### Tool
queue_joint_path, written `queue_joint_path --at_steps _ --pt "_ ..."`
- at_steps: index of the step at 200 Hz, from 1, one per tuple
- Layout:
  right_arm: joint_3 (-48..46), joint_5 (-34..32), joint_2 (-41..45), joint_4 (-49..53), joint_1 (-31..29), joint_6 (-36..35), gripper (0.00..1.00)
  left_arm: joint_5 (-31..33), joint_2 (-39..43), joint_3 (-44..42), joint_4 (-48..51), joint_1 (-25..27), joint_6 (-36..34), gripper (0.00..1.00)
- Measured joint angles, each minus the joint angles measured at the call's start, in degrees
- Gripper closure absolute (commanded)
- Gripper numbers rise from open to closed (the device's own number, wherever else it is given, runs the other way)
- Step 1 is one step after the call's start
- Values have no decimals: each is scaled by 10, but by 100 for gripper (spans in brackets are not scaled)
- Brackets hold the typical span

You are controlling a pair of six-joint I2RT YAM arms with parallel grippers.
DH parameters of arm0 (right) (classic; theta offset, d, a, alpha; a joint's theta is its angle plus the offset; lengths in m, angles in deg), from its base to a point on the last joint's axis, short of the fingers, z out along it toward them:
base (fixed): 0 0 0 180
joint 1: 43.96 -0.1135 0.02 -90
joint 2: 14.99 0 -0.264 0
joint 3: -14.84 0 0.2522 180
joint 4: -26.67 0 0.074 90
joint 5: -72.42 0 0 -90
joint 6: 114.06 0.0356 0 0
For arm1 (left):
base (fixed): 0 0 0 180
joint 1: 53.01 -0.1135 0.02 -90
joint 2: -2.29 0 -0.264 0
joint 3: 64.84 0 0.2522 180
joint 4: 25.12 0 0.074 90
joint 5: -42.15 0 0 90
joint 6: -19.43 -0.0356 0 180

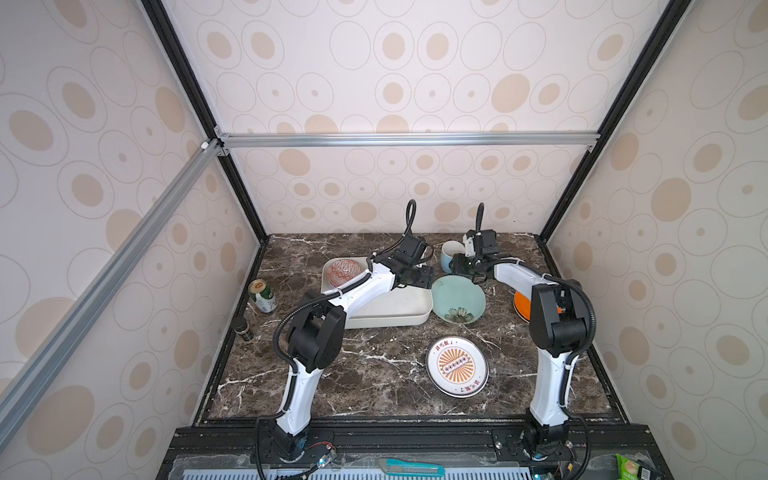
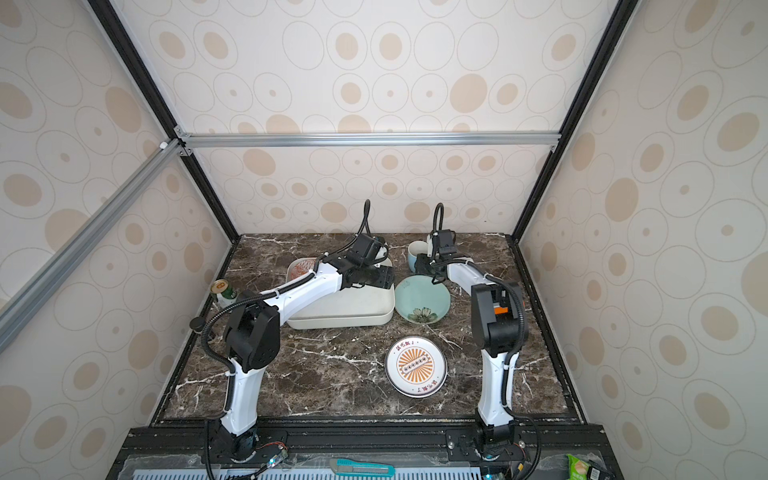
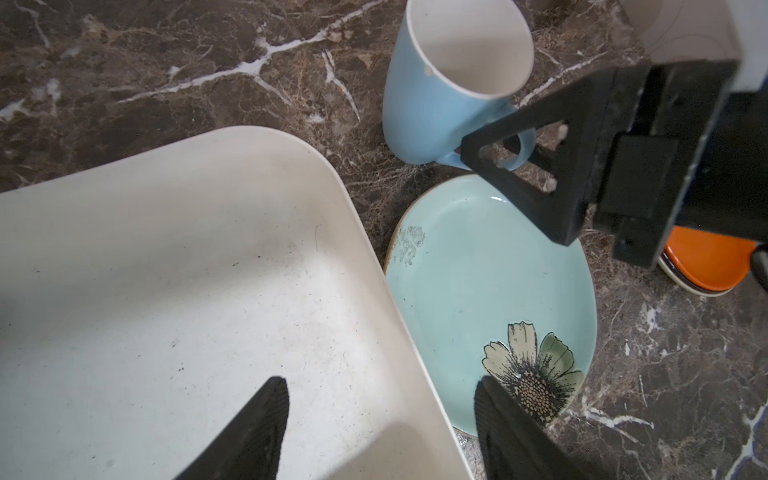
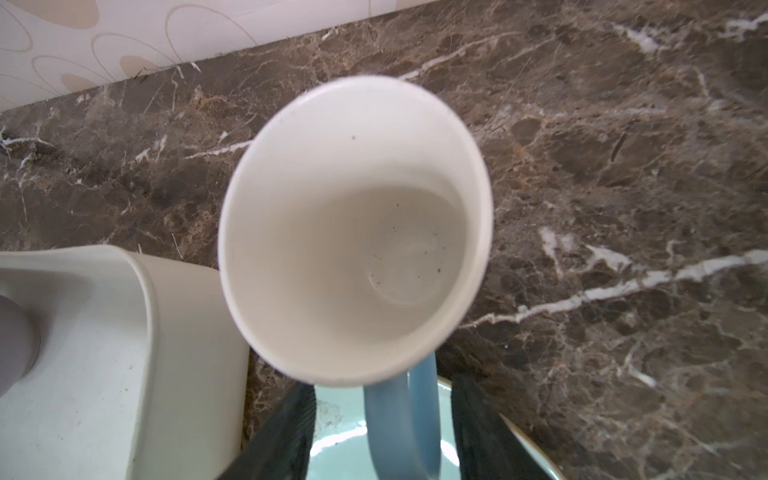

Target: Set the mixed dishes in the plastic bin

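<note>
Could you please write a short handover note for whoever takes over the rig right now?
Left gripper: open, empty, above the right rim of the plastic bin.
Right gripper: open, fingers either side of the handle of the light-blue mug, not yet clamped.
Done: red-white patterned bowl lies in the bin.
Left: the mug, upright behind the teal floral plate; the orange plate, partly hidden by the right arm; the orange-sunburst plate near the front. All are on the table.
</note>
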Motion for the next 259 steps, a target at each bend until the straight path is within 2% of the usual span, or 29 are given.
queue_joint_path --at_steps 89,162,259 --pt "8 -15 -21 8 0 -11 65 0 -6 0 1 0 -2 30" --pt "8 -23 -21 13 0 -19 75 0 -6 -3 0 -1 -3 31" --pt "8 -55 -21 23 0 -31 77 -4 -6 -15 -1 -1 -3 32"
